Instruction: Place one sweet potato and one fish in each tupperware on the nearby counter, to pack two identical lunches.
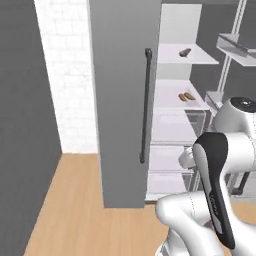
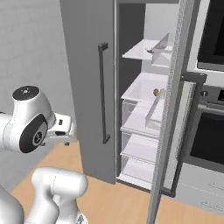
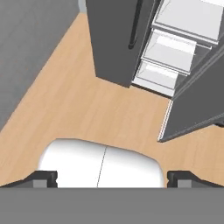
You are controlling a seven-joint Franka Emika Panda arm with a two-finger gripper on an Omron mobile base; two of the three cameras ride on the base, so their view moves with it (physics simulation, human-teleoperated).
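1. The fridge (image 1: 125, 100) stands open in front of me: its left door (image 2: 87, 87) is shut, with a long dark handle (image 1: 146, 105), and its right door (image 2: 173, 109) is swung out towards me
2. Inside are white shelves (image 1: 175, 95) and clear drawers (image 3: 168, 50). On the upper shelf lies one small brown thing (image 1: 185, 52), and on the shelf below lie two small brown things (image 1: 186, 96) side by side; they are too small for me to tell sweet potato from fish
3. My claw (image 3: 111, 177) hangs with its jaws wide apart and nothing between them, looking down at the wooden floor (image 3: 87, 113)
4. The brown things sit beyond my claw, inside the fridge
5. The edge of the open door (image 3: 192, 113) stands to one side of the drawers; bare floor lies between me and the fridge. A grey wall (image 1: 25, 125) closes off my left, and an oven (image 2: 210, 131) stands right of the fridge
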